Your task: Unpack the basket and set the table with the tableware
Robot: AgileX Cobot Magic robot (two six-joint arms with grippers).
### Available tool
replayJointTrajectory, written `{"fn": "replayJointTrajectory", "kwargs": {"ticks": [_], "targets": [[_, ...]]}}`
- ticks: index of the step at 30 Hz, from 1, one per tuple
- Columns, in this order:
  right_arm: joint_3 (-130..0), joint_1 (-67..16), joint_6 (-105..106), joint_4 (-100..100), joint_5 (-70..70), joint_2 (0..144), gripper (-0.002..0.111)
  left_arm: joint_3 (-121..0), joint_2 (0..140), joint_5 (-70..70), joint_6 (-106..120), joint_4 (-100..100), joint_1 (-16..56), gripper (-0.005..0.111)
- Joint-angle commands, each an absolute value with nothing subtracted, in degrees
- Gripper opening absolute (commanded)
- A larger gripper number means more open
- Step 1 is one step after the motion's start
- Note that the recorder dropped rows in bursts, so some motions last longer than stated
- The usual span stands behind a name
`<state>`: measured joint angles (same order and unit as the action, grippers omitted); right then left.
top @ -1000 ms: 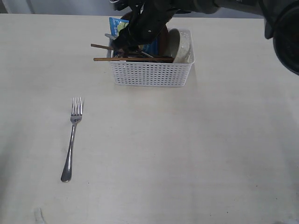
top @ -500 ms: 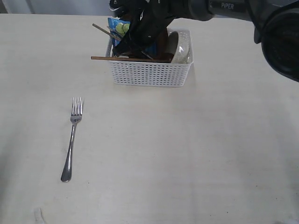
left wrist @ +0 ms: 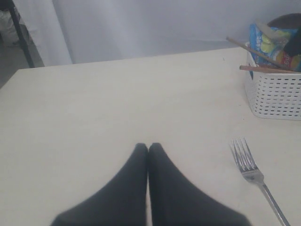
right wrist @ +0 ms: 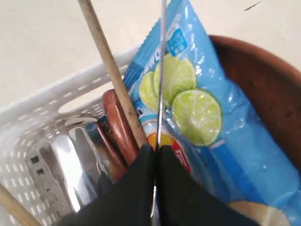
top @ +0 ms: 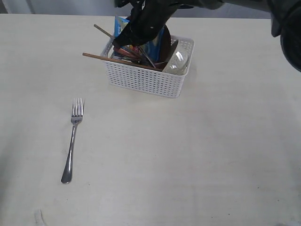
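"At the far side of the pale cream, faintly grained tabletop (top: pixel 188 155) stands the white plastic basket with lattice walls (top: pixel 146 80), a little askew. Why is the right arm down inside it?"

"To draw out cutlery, I'd judge. The right arm's fingers (right wrist: pixel 131 188) are pressed together on what looks to be the thin steel knife (right wrist: pixel 160 70), seen edge-on as a bright strip. Held that way, it can slide up past the rest."

"What crowds it?"

"A glossy blue snack bag printed with limes (right wrist: pixel 197 108) lies against it, backed by the round brown plate (right wrist: pixel 268 89). Beside the fingers lean a smooth red-brown wooden spoon (right wrist: pixel 120 122) and a slim brown chopstick (right wrist: pixel 108 61). Mirror-bright steel cutlery (right wrist: pixel 70 160) shows lower down. A second chopstick (top: pixel 117 60) rests across the rim, poking out."

"And outside?"

"A slender steel fork (top: pixel 73 136) lies flat, well apart from the basket, tines toward the far edge, probably laid as a place setting. The left arm's fingers (left wrist: pixel 127 188) are shut together on nothing, well above bare tabletop near the fork."
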<state>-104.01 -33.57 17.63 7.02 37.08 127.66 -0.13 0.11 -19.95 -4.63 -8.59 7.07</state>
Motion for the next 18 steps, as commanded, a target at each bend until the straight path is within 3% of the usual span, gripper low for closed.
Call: {"fn": "replayJointTrajectory", "kwargs": {"ticks": [1,18], "targets": [[-103.9,-33.3,17.2,7.6,37.9,125.5,-0.001,0.0,0.0,-19.9,-4.8,-8.7,7.4,0.000],[-103.9,-33.3,17.2,10.6,40.4,113.7,-0.001,0.0,0.0,-19.9,-4.8,-8.7,7.4,0.000]]}}
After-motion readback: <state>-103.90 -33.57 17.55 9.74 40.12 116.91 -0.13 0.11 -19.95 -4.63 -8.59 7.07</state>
